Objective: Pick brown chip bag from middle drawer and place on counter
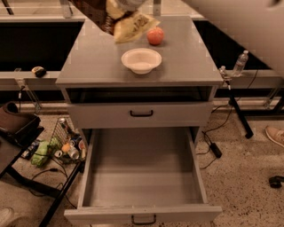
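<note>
High above the counter, the gripper clasps the brown chip bag, which hangs just below it.

A single high camera faces the cabinet front, tilted steeply down — the middle drawer low in frame, the counter above, the gripper holding the brown chip bag cropped at top centre.
</note>
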Robot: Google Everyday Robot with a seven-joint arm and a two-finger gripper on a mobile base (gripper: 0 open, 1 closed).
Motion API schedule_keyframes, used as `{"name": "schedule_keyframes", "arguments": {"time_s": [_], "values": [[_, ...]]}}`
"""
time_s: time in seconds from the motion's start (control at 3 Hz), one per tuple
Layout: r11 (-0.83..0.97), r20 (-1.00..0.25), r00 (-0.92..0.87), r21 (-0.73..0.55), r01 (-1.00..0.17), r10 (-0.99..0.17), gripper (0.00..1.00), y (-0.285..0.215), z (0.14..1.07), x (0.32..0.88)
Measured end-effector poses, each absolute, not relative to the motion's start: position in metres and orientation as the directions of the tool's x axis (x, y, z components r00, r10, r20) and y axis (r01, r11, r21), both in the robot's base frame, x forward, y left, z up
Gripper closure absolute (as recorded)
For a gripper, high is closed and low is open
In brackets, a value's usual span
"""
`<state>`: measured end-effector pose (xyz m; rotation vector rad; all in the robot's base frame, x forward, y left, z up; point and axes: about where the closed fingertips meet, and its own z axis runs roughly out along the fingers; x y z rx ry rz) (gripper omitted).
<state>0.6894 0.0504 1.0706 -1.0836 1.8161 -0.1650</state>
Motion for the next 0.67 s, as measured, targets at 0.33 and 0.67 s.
{"name": "schedule_keyframes", "arguments": {"time_s": [0.33, 0.67], "values": [[0.64, -0.699, -0.167, -0.497, -0.586, -0.696, 1.0, 0.085, 1.058, 0.73], [0.722, -0.681, -0.305, -0.484, -0.495, -0.666, 1.0, 0.125, 1.042, 0.765]]}}
